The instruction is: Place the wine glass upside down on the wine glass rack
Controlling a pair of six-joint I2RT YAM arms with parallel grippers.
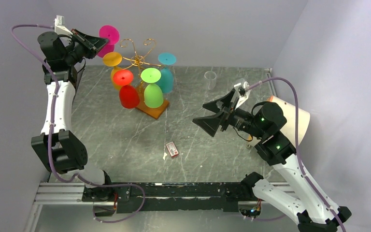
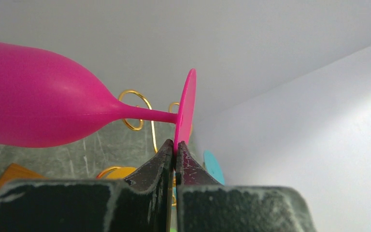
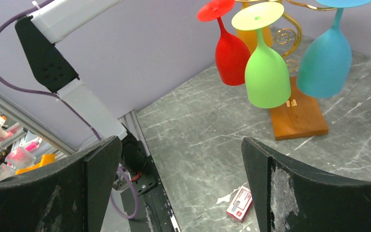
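My left gripper (image 1: 98, 44) is raised at the far left, left of the gold wire wine glass rack (image 1: 138, 54). It is shut on the rim of the foot of a pink wine glass (image 2: 43, 108). The glass hangs upside down, its foot (image 1: 109, 34) above its bowl. The rack stands on a brown wooden base (image 1: 155, 109) and holds red (image 1: 128, 95), green (image 1: 153, 94), orange (image 1: 112, 60) and teal (image 1: 166, 79) glasses upside down. My right gripper (image 1: 212, 114) is open and empty above the table's right side.
A clear plastic cup (image 1: 210, 79) stands at the back right. A small red and white box (image 1: 172, 149) lies on the grey marble table (image 1: 125, 145) near the front middle, also in the right wrist view (image 3: 240, 202). Walls enclose the left, back and right.
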